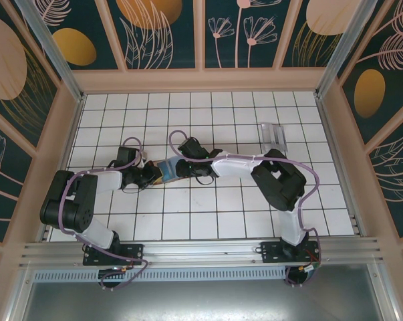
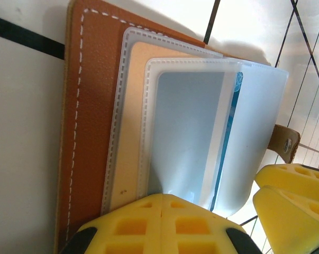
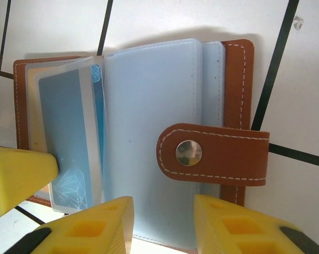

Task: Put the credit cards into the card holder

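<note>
Top external shows my two arms meeting over the card holder (image 1: 166,171), which lies open on the white tiled bench (image 1: 254,214), a little left of centre. My left hand (image 1: 153,176) reaches it from the left and my right hand (image 1: 180,171) from the right, both low over it. A clear plastic stand (image 1: 275,136) sits well apart, toward the far right.

From the left wrist, my left hand is closed. Its two yellow fingers (image 2: 133,222) press together at the edge of the holder's frosted sleeves, though I cannot tell whether a sleeve is pinched between them. Two credit cards (image 2: 188,132), a blue one over a tan one, sit inside sleeves against the brown stitched cover.

From the right wrist, my right hand's fingers (image 3: 238,222) stand partly apart with nothing clamped between them. They hover at the near edge of a pale sleeve page, just below the closing tab (image 3: 215,153) with its metal snap, which lies folded across that page. At the left of this view, one left finger touches the sleeve that holds the blue card
</note>
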You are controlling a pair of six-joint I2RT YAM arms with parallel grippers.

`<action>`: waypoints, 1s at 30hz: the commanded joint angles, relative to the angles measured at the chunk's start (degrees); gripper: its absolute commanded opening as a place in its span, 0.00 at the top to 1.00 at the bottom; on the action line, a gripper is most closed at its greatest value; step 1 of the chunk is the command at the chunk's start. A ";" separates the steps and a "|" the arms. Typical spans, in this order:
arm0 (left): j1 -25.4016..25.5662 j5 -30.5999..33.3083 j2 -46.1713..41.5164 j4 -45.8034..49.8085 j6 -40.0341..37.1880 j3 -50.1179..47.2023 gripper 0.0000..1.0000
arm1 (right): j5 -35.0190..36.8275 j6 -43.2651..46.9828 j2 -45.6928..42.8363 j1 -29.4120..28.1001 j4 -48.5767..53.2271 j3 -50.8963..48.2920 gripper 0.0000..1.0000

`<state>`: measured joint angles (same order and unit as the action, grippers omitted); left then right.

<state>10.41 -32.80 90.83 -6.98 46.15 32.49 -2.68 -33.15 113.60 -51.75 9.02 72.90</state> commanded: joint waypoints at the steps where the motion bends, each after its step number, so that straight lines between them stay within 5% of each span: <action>1: 0.44 0.97 1.39 3.29 -1.00 -0.46 0.97 | -0.75 0.02 1.95 -0.64 -0.16 0.39 0.65; 11: 0.47 0.93 1.41 3.29 -0.97 -0.67 0.98 | -1.39 -0.55 2.19 -0.68 -0.97 -0.49 0.61; 30: 0.44 0.28 0.42 2.79 -0.32 -0.76 0.99 | -13.23 0.63 5.23 -0.55 -10.69 0.48 0.64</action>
<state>10.41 -32.97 90.80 -7.07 46.17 32.47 -12.45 -33.34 117.19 -51.86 0.45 72.93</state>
